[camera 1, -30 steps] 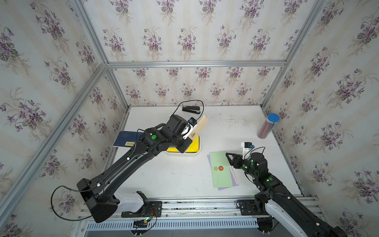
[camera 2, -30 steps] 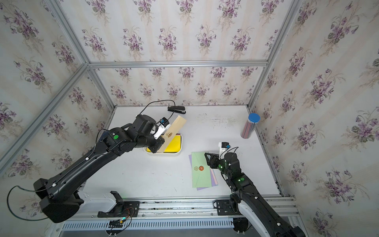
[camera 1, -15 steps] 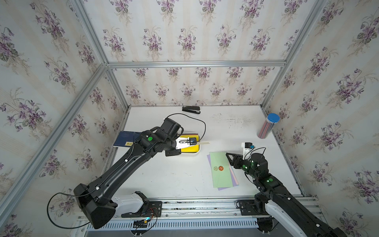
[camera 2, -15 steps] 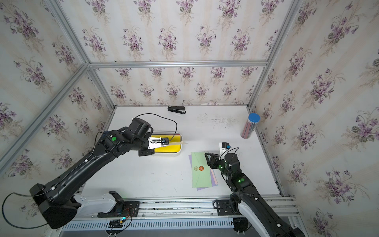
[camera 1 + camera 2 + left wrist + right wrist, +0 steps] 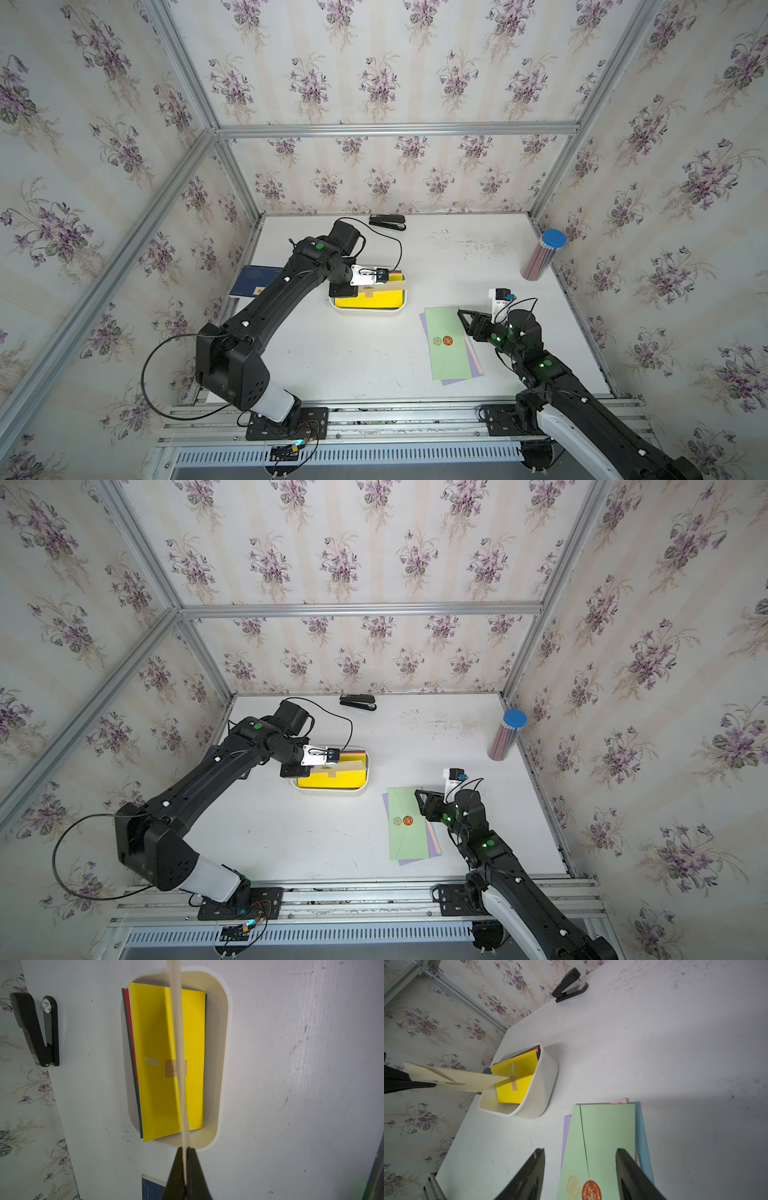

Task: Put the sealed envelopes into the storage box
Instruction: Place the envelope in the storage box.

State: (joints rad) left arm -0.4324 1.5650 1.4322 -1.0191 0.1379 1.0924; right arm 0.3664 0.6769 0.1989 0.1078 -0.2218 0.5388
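Left gripper (image 5: 186, 1149) pinched tight on one short end of a flat cream paper envelope (image 5: 178, 1043), jaws pressed together with only the paper between them. Envelope held on edge and lengthwise above the shallow white plastic storage box (image 5: 225, 1043), reaching from the claw at one short end of the box to past the opposite rim; contact with the box contents impossible to judge. Inside the box, a bright yellow paper envelope (image 5: 158, 1043) with a small tan sticker, lying flat on top of a stack with red (image 5: 129, 1022) and navy (image 5: 141, 1122) edges showing beneath it. Right gripper (image 5: 579, 1150) with jaws standing moderately apart and nothing between them, poised over the seal end of a light green paper envelope (image 5: 606, 1136) bearing a gold and a red round sticker; well above it, not touching. Under the green one, lilac (image 5: 566, 1126), pink (image 5: 620, 1101) and light blue (image 5: 641, 1136) envelopes, the pile flat on the white table (image 5: 353, 353) well apart from the box. Black stapler (image 5: 387, 221), blue-lidded clear pencil tube (image 5: 544, 259) and dark blue book (image 5: 251, 280) at the table's margins.
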